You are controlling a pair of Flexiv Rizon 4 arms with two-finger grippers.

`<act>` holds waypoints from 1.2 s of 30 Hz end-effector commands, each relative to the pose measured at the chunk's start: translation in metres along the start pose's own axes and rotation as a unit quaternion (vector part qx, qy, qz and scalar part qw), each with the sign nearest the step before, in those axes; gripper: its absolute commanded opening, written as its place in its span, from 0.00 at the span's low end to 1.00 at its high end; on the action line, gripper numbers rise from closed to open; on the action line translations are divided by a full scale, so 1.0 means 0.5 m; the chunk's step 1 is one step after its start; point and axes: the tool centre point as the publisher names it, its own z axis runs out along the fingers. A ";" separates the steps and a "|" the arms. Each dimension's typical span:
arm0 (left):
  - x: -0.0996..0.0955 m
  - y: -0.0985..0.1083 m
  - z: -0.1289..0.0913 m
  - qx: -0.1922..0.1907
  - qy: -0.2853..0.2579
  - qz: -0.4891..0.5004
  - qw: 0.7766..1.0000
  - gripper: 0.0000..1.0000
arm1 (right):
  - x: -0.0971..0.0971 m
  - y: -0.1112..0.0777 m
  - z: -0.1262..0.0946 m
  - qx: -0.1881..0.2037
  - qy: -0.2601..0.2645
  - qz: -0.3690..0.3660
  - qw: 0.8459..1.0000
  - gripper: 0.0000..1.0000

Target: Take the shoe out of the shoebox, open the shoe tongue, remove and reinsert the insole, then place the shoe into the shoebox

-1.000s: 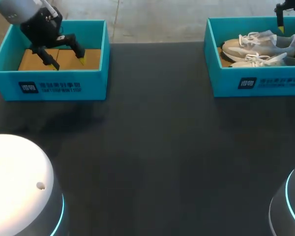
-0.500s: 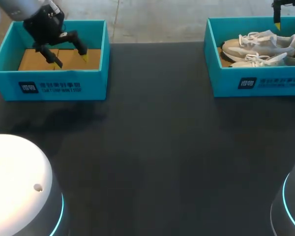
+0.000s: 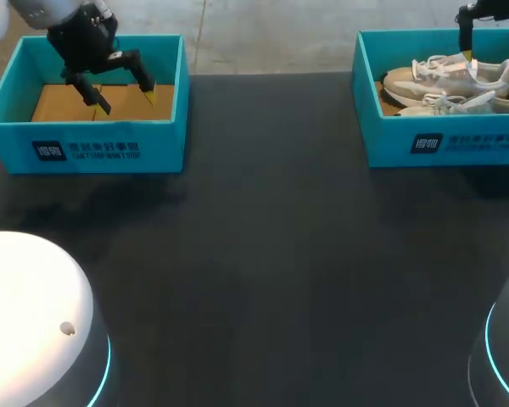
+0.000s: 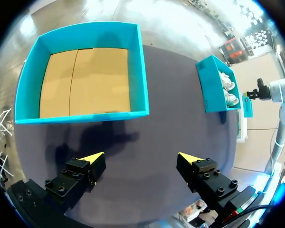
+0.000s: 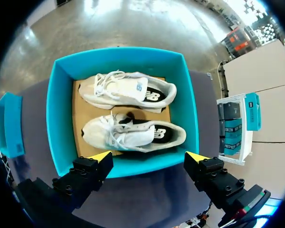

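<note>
Fingers: right fingers (image 5: 147,161) spread wide, grasping nothing, poised above the right box (image 5: 57,128); left fingers (image 4: 140,159) likewise spread and bare, over the left box (image 3: 93,136), which shows only a cardboard floor.

Shoes: two white shoes (image 5: 133,133) lie side by side in the right box.

Stage: fits either the opening pick-up or the finished return; the pictures settle neither.

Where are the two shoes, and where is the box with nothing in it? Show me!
Far shoe (image 5: 128,90), right wrist view, on its tongue.
Near shoe (image 5: 133,133), right wrist view, on its laces.
Empty box (image 3: 85,148), head view, on its front wall.
</note>
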 end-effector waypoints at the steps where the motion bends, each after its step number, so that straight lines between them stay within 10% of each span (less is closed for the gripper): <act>1: 0.010 -0.006 -0.004 -0.002 -0.008 -0.001 1.000 1.00 | 0.002 -0.054 -0.015 -0.075 0.003 0.006 0.997 1.00; 36: 0.058 -0.056 -0.014 0.016 -0.048 0.025 0.998 1.00 | 0.070 -0.287 -0.084 -0.074 0.078 0.011 0.994 1.00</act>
